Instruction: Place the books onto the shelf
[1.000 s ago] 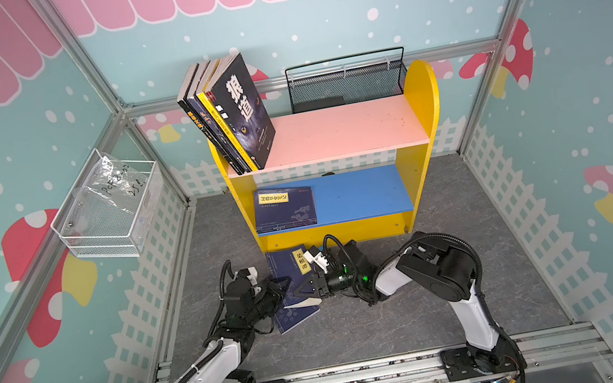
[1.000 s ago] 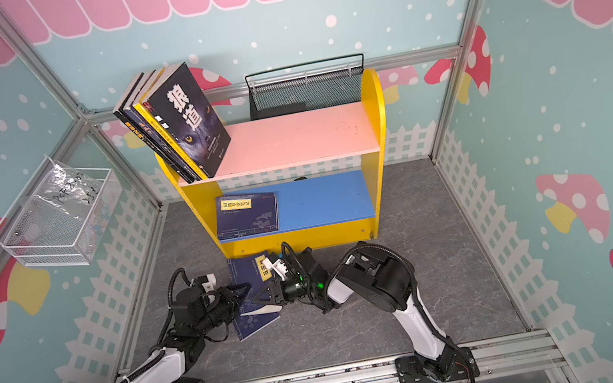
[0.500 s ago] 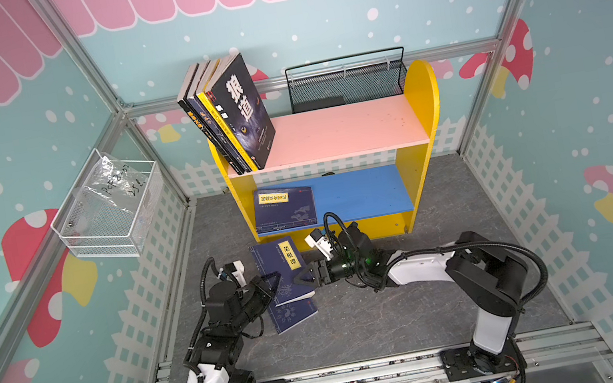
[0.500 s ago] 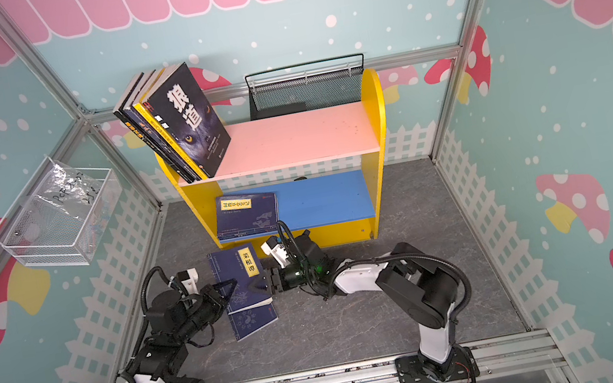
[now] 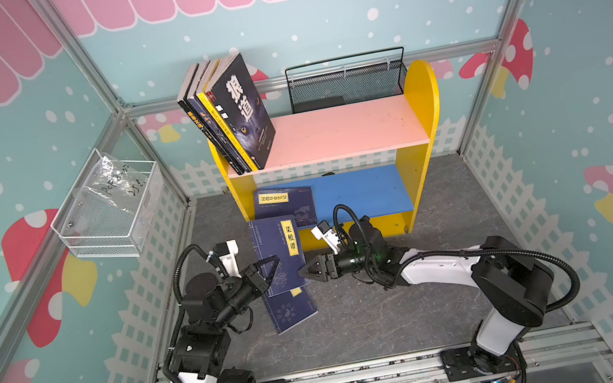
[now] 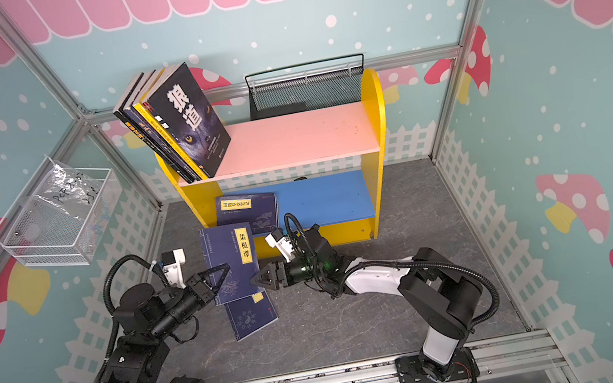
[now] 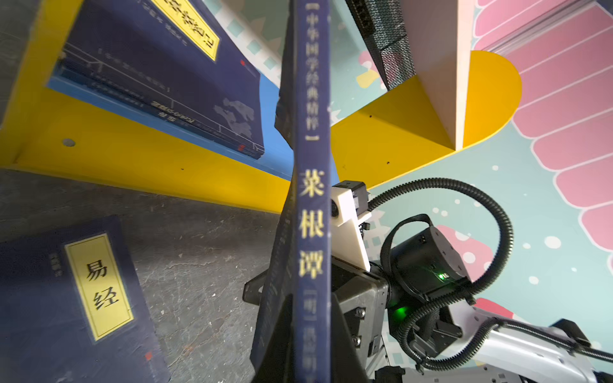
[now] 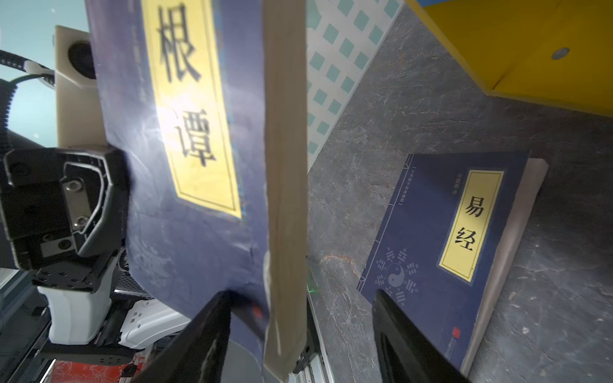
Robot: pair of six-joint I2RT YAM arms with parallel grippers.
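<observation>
Left gripper (image 5: 273, 262) pinched the navy book (image 5: 274, 240) by its spine; right gripper (image 5: 305, 273) gaped around its page edge, near the shelf (image 5: 424, 181).

"菜根谭" on held navy book (image 5: 276, 235), "易经" on navy book on the floor (image 8: 431, 252), "狼道" on black book (image 5: 245, 114)

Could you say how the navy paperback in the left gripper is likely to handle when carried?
The navy paperback is gripped only at its spine edge by the left gripper, so it may pivot or droop. Its cover looks wrinkled, suggesting floppiness. It seems thin, so probably light.
</observation>
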